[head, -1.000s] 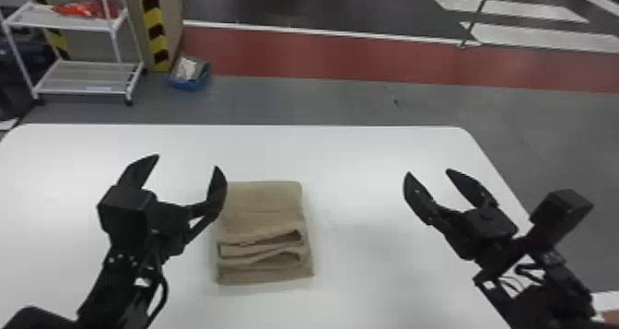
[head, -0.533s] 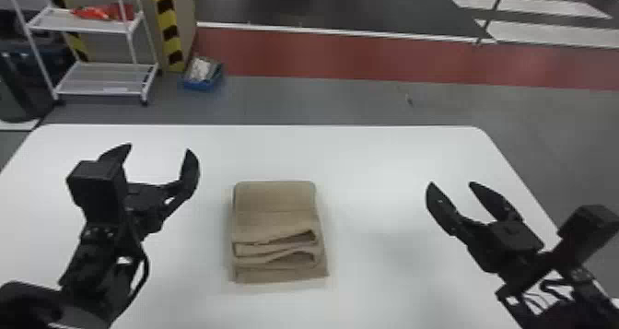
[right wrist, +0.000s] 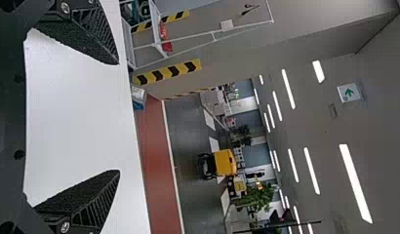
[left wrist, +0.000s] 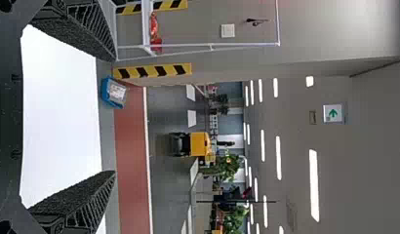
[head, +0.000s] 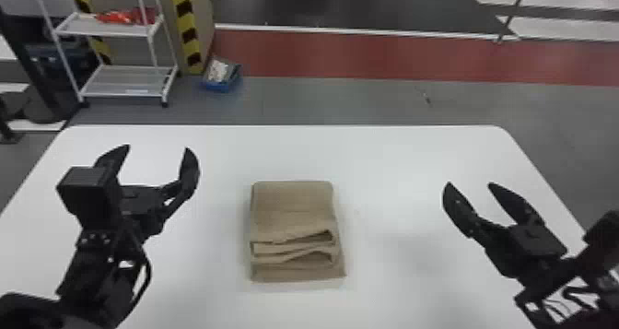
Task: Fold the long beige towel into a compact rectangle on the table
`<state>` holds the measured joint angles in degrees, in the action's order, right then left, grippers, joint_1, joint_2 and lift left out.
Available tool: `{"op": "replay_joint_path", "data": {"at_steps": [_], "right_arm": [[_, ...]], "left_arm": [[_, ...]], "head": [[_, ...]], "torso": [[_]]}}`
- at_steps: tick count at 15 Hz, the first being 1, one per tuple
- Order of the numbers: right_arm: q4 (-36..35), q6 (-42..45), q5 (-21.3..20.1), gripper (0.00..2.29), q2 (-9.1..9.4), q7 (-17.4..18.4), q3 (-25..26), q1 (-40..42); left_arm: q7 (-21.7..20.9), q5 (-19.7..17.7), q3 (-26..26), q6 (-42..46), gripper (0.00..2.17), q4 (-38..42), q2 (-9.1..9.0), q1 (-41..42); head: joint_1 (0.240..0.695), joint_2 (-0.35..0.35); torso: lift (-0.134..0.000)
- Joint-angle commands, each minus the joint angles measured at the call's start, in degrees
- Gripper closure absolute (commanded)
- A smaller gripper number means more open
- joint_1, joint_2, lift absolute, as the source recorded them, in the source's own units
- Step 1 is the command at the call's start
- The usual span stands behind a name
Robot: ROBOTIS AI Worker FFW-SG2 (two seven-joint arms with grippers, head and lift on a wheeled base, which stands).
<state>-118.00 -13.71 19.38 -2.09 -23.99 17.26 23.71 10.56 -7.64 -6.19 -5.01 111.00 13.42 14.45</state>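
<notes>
Head view: one beige towel [head: 292, 208] lies folded in a compact stack on the one white counter [head: 391, 157], left of centre and well apart from the far edge, two dark gaps showing between its layers towards its right side. Two grippers flank it, neither touching it. The left gripper [head: 157, 148] is over the counter between the towel and the left edge, towards the far left corner, its two fingers spread wide, pinching nothing. The right gripper [head: 470, 184] is nearer the right edge, its two fingers likewise spread, nothing between them. The wider gap for moving is on the towel's right, the narrower on its left. Beyond the far left corner stand one white rack [head: 126, 93] with two shelves in sight and one blue box [head: 221, 86] on the floor
</notes>
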Motion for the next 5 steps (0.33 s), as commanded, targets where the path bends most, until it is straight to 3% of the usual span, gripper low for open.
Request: {"op": "replay_joint_path", "data": {"at_steps": [1,5], "right_arm": [[-0.39,0.39,-0.05,0.09,0.42,0.26,-0.21,0.54],[-1.18,0.39,-0.05,0.09,0.69,0.26,-0.30,0.89]], "left_arm": [[0.07,-0.01,1.01,0.48,0.07,0.71,0.03,0.93],[-0.10,-0.62,2.59,0.48,0.07,1.33,0.12,1.72]], "head": [[0.695,-0.064],[0.695,-0.044]], "torso": [[-0.124],[-0.124]]}}
